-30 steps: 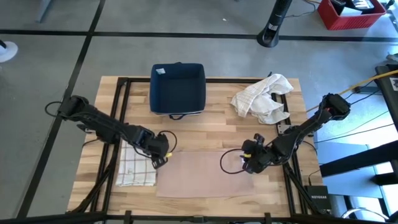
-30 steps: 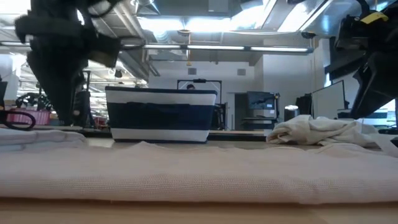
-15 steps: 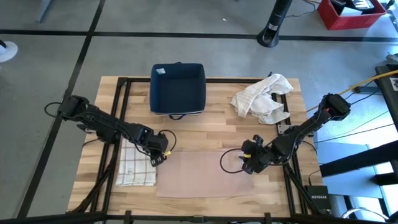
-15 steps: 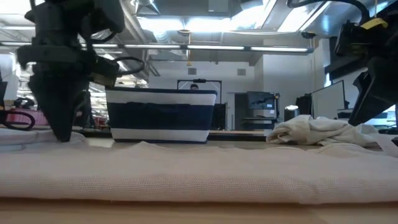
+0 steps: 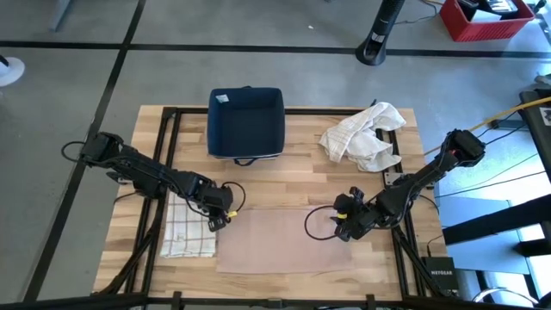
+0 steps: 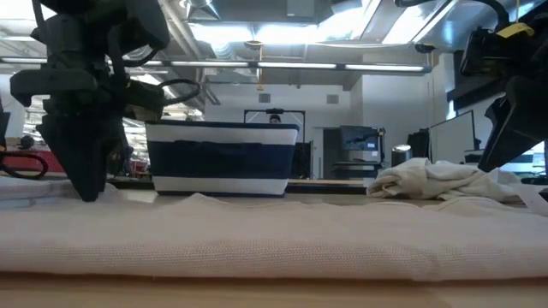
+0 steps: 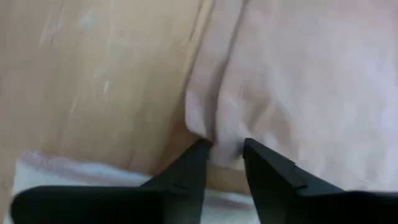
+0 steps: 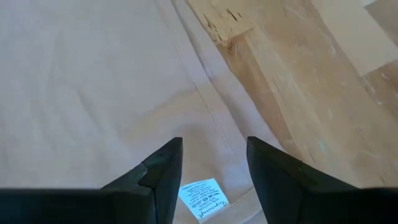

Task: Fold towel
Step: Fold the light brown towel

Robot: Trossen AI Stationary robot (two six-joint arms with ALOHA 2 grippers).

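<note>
**A:** How far along was the fold?

**B:** Partly done, I'd judge. The pink towel [image 5: 284,240] lay folded in half, in two layers, on the wooden table [image 5: 301,172], in front of the dark blue bin [image 5: 246,123]. One fold had been made already, with the folded edge at the front, and further folding was left to do. The checked cloth [image 5: 188,232] lying against the pink towel's left edge looked already folded; the crumpled white cloth [image 5: 364,136] sat to the right of the bin, well apart from the pink towel.

**A:** And the grippers, taking the towel as the reference?

**B:** The left gripper [image 7: 222,149] was down at the towel's far left corner, its fingers narrowly parted with a bunched bit of the towel's edge just between the tips. It was poised to pinch, but I couldn't say it had a firm hold.

**A:** The right one?

**B:** The right gripper [image 8: 213,155] was at the towel's far right corner, fingers more widely parted and holding nothing. The towel's hem ran between them, its small white care label [image 8: 202,194] just beside the tips, with bare table beyond the edge.
</note>
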